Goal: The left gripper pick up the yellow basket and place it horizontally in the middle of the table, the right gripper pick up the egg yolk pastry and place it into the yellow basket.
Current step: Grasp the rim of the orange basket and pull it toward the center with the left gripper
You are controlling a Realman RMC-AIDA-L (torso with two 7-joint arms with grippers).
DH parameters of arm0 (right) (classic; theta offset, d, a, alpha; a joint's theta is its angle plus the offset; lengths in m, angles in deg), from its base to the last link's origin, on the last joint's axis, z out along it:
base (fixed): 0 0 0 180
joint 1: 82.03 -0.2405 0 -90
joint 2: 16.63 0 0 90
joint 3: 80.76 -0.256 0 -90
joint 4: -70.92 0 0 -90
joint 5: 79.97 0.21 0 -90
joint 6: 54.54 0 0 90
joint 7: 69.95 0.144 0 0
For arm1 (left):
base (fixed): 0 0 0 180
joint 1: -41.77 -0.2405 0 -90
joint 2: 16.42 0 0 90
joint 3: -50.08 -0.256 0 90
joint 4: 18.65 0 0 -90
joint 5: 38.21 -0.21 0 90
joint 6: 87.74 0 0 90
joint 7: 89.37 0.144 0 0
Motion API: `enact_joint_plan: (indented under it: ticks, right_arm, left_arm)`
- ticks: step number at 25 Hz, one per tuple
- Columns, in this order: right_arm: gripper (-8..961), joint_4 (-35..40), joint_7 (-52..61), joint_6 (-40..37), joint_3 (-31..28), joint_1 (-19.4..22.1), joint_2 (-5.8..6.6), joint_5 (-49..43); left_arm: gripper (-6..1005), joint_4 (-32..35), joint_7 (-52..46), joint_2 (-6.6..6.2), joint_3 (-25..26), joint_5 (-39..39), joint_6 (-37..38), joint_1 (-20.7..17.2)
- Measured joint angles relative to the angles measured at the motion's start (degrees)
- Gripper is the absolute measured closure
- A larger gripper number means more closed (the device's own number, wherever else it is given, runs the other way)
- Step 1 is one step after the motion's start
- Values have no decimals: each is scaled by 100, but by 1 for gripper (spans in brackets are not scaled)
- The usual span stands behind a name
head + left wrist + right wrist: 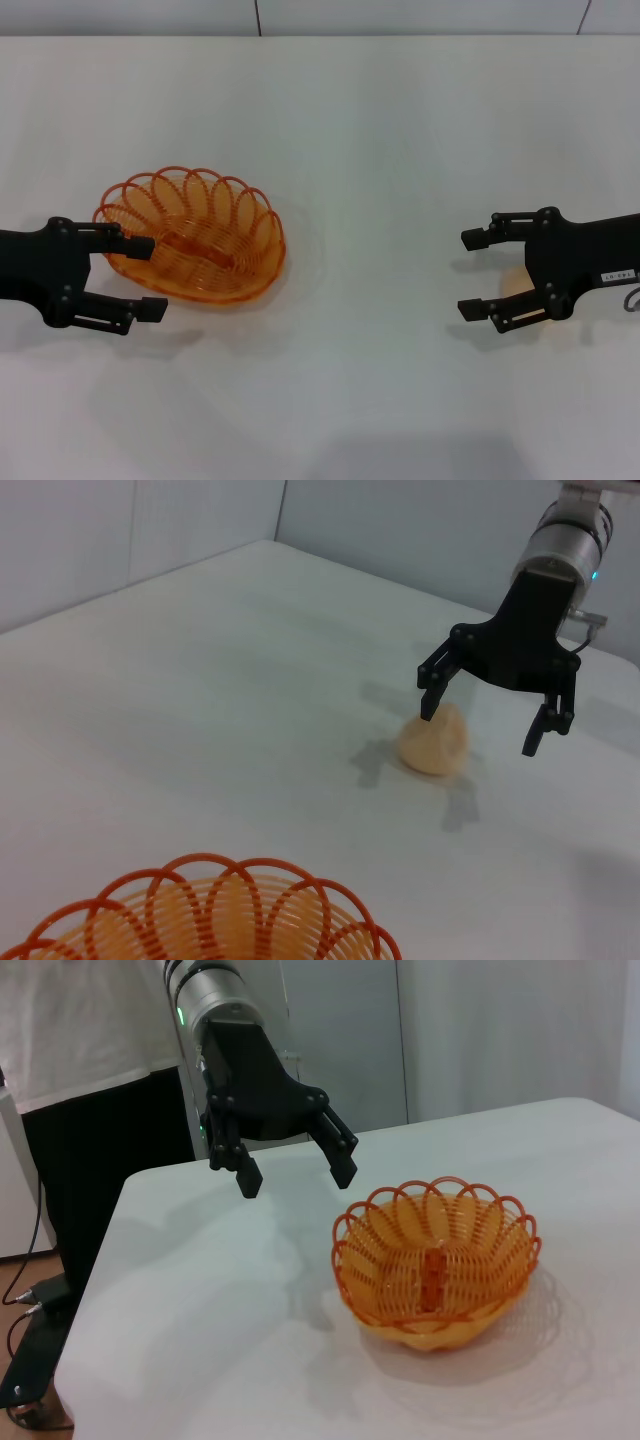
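Observation:
The yellow basket [190,235] stands on the white table [380,150] at the left; it also shows in the right wrist view [435,1260] and the left wrist view [215,920]. My left gripper [145,278] is open and empty at the basket's left end; the right wrist view shows this gripper [296,1178] raised above the table and apart from the basket. My right gripper [468,274] is open over the egg yolk pastry [517,283], which is largely hidden under it. In the left wrist view the pastry [435,742] lies on the table just below the right gripper [482,730].
A person in a white shirt [80,1020] stands beyond the table's edge behind the left arm. A grey wall [400,15] runs along the table's far side. White tabletop lies between the basket and the pastry.

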Motion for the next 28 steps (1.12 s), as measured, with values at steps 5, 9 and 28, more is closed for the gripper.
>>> enact_joint_plan:
  ticks: [5, 9, 28]
  right_arm:
    - [79, 1, -4, 8, 0, 0, -19, 1]
    - [79, 2, -37, 9, 0, 8, -33, 1]
    - [80, 83, -82, -43, -327, 62, -59, 74]
  left_arm:
    - [143, 0, 15, 1, 0, 0, -23, -12]
    - [146, 0, 30, 13, 0, 0, -87, -25]
    - [160, 47, -50, 54, 94, 68, -231, -21]
